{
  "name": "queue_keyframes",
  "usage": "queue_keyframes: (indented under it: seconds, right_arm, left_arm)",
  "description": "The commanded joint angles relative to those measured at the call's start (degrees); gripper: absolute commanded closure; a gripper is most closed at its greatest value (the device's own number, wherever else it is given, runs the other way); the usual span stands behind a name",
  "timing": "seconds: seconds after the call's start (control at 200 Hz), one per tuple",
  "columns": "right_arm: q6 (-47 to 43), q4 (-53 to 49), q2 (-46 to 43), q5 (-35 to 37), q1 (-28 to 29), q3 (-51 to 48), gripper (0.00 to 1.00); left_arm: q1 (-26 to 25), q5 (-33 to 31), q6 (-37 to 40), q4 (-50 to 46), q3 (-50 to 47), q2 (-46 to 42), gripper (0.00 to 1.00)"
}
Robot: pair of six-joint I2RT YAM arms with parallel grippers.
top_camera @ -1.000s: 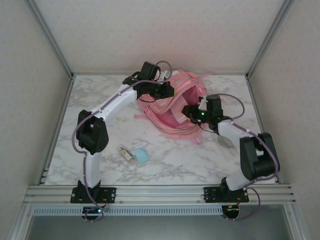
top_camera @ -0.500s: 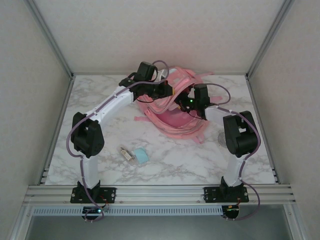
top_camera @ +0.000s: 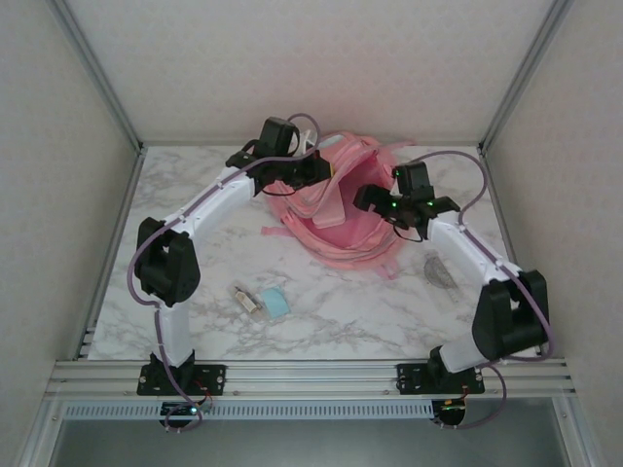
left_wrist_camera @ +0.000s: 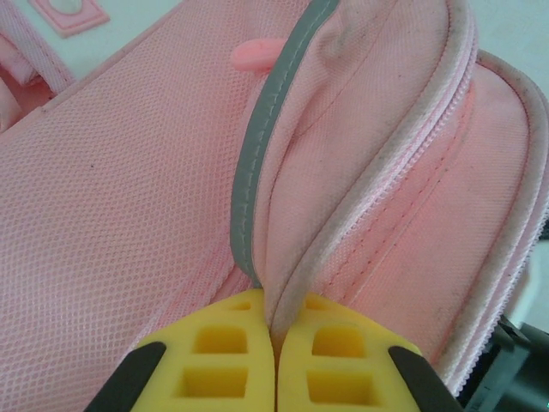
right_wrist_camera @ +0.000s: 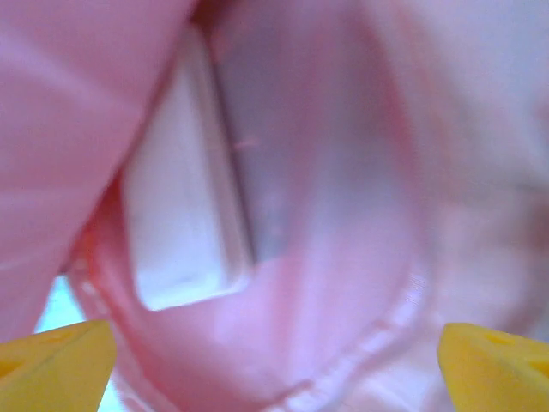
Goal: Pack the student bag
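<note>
The student bag [top_camera: 341, 229] lies on its back at the far middle of the bench [top_camera: 350, 311], mouth gaping toward the right arm. The left pincer [left_wrist_camera: 274, 343] is pinched tight on a fold of the bag's rim beside the grey trim [left_wrist_camera: 253, 146], lifting that lip. The right pincer [right_wrist_camera: 274, 356] stands wide with nothing between its tips, looking down into the opening, where a pale flat thing [right_wrist_camera: 180, 232] sits (too blurred to name).

This looks like the moment between loads. To do it well, the left arm should hold the lip high and steady so the mouth cannot sag. The right arm should back out along the line of the opening, clear of rim and zip, before swinging to the bench. Left to pack, by my reading: a small tube [top_camera: 248, 299], a light-blue piece [top_camera: 275, 302] just beside it, and a clear protractor [top_camera: 443, 273] near the right arm. The thin protractor will probably want an edge grip.

No brand or writing can be read; the pink patch [left_wrist_camera: 73, 13] is blank from here
</note>
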Motion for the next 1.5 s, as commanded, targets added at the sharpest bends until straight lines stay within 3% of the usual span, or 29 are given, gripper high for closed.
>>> queue_keyframes:
  seconds: [0.0,0.11,0.37,0.601,0.776,0.926,1.161,1.296,1.492]
  right_arm:
    - [-5.42,-14.84,-2.4,21.13,-1.19,-4.08,0.01]
    - [-4.21,-15.34,-5.35,25.35,-5.17,-9.27,0.01]
    - [-1.09,-7.01,-7.77,20.85,-20.29,-19.43,0.01]
    - [-0.2,-0.57,-2.99,7.67,-28.87,-23.9,0.01]
    - [2.82,2.1,-3.37,-1.45,-29.09,-28.05,0.01]
    - [9.58,4.03,-9.03,-8.9,-26.73,-33.12,0.01]
    - [20.17,-1.49,-19.37,-6.48,-16.66,-35.33,0.01]
    - [14.76,-8.82,-23.04,1.26,-16.45,-32.95,0.01]
    - [8.63,-11.82,-18.98,8.49,-16.4,-29.72,0.01]
  left_arm:
    - [1.47,-1.22,-0.82,6.51,-1.25,-2.51,1.0]
    - [1.47,-1.13,-0.89,7.54,-2.88,-2.62,1.0]
    - [1.47,-0.48,1.89,5.76,-3.4,-3.04,1.0]
    - [1.47,0.5,2.29,6.24,-3.83,-3.33,1.0]
    - [1.55,0.81,2.05,6.55,-4.01,-3.41,1.0]
    - [1.55,1.15,1.59,7.01,-3.96,-3.37,1.0]
    - [1.56,1.96,0.71,7.43,-3.92,-2.97,1.0]
    - [1.56,1.96,0.97,7.17,-3.78,-3.08,1.0]
    - [1.56,2.29,0.62,7.17,-3.59,-2.78,1.0]
